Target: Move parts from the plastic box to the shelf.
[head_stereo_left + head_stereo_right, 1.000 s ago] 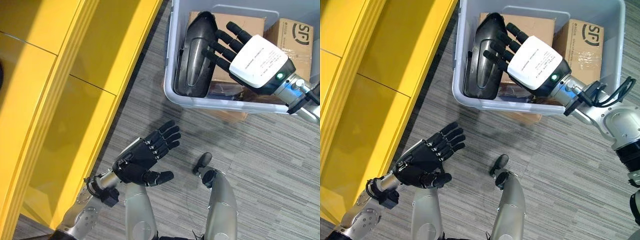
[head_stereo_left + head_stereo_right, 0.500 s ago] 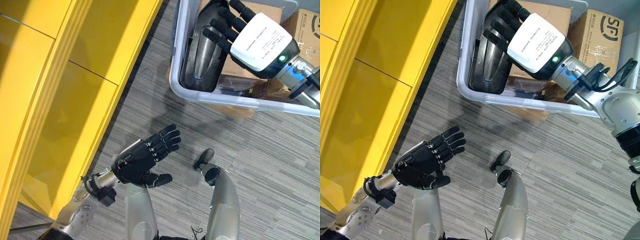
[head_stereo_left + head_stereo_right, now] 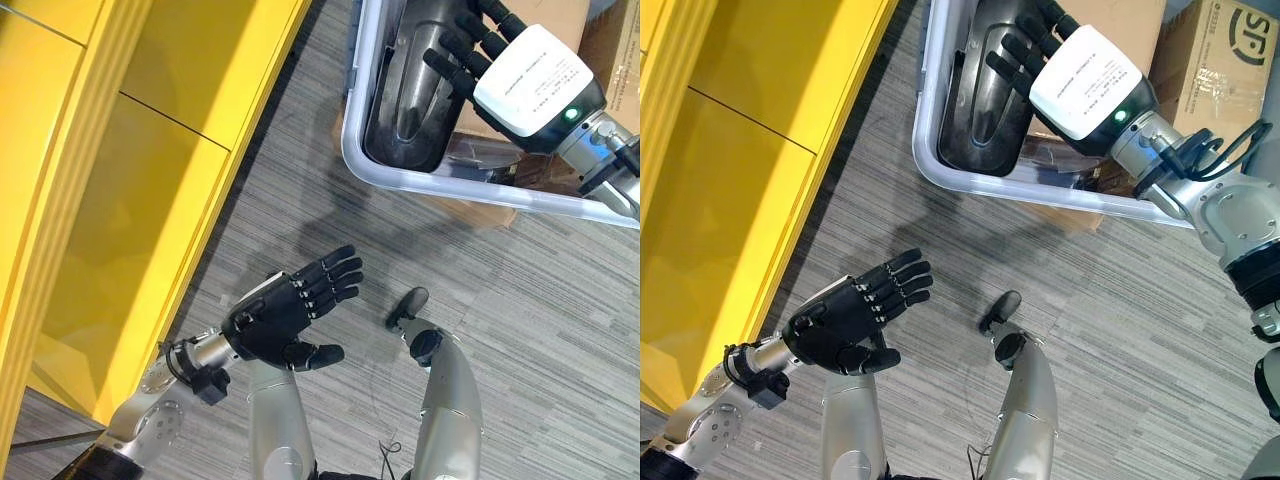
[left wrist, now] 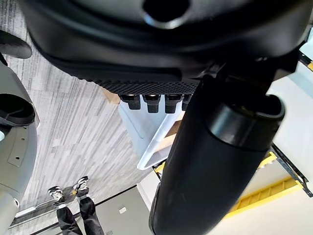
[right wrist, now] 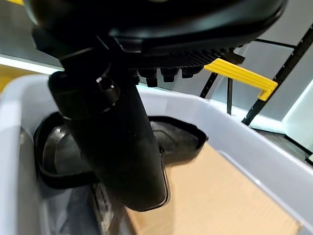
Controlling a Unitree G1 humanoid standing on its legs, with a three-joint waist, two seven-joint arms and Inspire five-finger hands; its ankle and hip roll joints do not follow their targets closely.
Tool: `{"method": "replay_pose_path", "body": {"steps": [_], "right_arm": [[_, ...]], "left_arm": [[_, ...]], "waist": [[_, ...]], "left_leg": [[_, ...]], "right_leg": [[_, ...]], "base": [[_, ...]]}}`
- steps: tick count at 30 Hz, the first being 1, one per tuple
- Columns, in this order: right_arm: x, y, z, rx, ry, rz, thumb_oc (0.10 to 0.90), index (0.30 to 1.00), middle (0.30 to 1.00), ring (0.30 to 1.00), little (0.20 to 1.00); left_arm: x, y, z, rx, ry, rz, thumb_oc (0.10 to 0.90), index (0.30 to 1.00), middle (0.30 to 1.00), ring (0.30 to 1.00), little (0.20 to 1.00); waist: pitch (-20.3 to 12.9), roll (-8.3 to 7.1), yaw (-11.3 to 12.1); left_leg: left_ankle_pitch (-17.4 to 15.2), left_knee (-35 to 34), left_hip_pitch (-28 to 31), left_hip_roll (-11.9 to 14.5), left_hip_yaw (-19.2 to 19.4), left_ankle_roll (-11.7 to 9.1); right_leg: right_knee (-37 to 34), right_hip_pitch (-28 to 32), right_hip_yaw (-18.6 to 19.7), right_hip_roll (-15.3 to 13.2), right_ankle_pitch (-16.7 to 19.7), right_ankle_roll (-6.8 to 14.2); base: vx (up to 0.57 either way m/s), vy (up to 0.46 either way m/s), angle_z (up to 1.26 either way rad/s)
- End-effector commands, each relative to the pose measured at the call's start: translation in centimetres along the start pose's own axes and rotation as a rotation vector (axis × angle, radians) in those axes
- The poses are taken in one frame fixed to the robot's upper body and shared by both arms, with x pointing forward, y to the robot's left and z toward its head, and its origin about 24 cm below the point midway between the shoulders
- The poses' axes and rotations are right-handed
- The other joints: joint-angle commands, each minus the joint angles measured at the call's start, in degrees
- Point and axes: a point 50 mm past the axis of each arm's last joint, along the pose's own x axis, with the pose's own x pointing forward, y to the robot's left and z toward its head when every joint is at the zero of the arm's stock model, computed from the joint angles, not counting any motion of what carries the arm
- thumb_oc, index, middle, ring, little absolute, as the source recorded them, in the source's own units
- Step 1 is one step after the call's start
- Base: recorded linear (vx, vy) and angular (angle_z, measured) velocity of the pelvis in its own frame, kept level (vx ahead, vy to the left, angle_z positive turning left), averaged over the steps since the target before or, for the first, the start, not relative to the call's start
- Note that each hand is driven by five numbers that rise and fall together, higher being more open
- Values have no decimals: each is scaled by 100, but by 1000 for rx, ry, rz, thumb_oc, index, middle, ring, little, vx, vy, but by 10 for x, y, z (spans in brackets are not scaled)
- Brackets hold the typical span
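A clear plastic box (image 3: 420,182) stands on a cardboard box at the top right. Inside it a long black moulded part (image 3: 405,90) leans against the box's left wall, beside cardboard boxes (image 3: 1218,60). My right hand (image 3: 530,75), with a white back cover, hovers over the black part (image 5: 54,152) with its fingers (image 3: 455,60) straight and spread, open and holding nothing. My left hand (image 3: 285,318) floats low above the floor, well short of the box, palm up and open. The yellow shelf (image 3: 110,200) runs along the left side.
Grey striped carpet covers the floor between the shelf and the plastic box (image 3: 970,180). Clear plastic wrapping (image 3: 480,155) lies in the box beside the black part. A person's legs and shoes (image 4: 73,205) show far off in the left wrist view.
The camera has shifted, so the box sits higher in the picture. My right hand stays spread over the black part; the left hand has barely moved.
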Motion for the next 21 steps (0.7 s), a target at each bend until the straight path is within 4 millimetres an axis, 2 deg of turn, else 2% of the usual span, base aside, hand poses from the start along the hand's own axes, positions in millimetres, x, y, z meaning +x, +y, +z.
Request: {"method": "replay_pose_path", "body": {"steps": [1,9,21], "right_arm": [[14,-53,-25,-16,49,-270,900,1000,1000,1000,1000],[17,-52,-10,-32,-14,-269,900,1000,1000,1000,1000],[23,-61,-9,-137,-43,-262,900,1000,1000,1000,1000]], "left_arm": [[17,-28,17,2,-104,-198,900,1000,1000,1000,1000],[20,-26,18,-11,-125,-203,900,1000,1000,1000,1000],[16,-28,20,-26,-148,-210,900,1000,1000,1000,1000]], "waist": [[-82,155,12],[-82,241,-66],[-82,370,11]], "left_leg": [[90,-478,-165,246,-622,-104],[-66,-104,-594,206,-662,-99],[-799,1386,-1771,-132,-1221,192]], "right_leg": [[360,196,176,-135,-495,724],[487,-220,288,-141,-506,695],[1532,-1180,629,-184,-856,573]], "base": [[0,0,0],[-13,11,-4],[6,21,-11]]}}
